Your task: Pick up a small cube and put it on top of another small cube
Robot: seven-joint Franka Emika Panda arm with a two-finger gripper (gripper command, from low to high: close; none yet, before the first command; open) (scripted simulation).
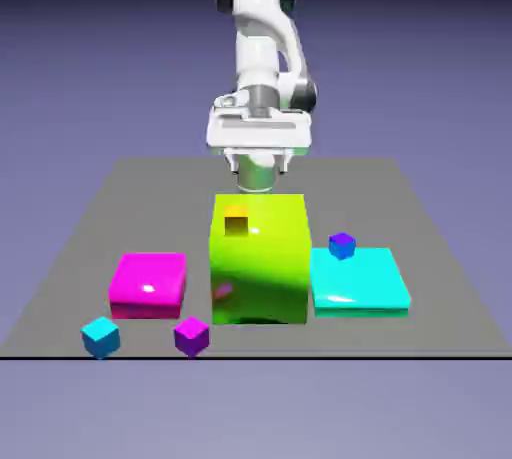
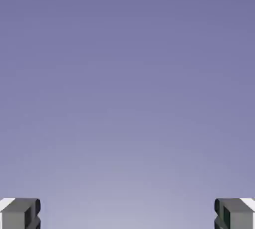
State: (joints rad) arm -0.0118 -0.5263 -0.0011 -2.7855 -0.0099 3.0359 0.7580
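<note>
Exterior view: the cyan cube (image 1: pixel 101 338) sits at the table's near left corner, left of the purple cube (image 1: pixel 192 337) and in front of the pink block (image 1: pixel 148 285). Right of it, well apart, the arm (image 1: pixel 258 57) rises behind the green block (image 1: pixel 260 262), its pincer (image 2: pixel 127 214) spread wide, holding nothing.

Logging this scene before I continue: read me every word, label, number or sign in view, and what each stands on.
None: no text shows on the cubes, the blocks, the arm or the claw in either view.
</note>
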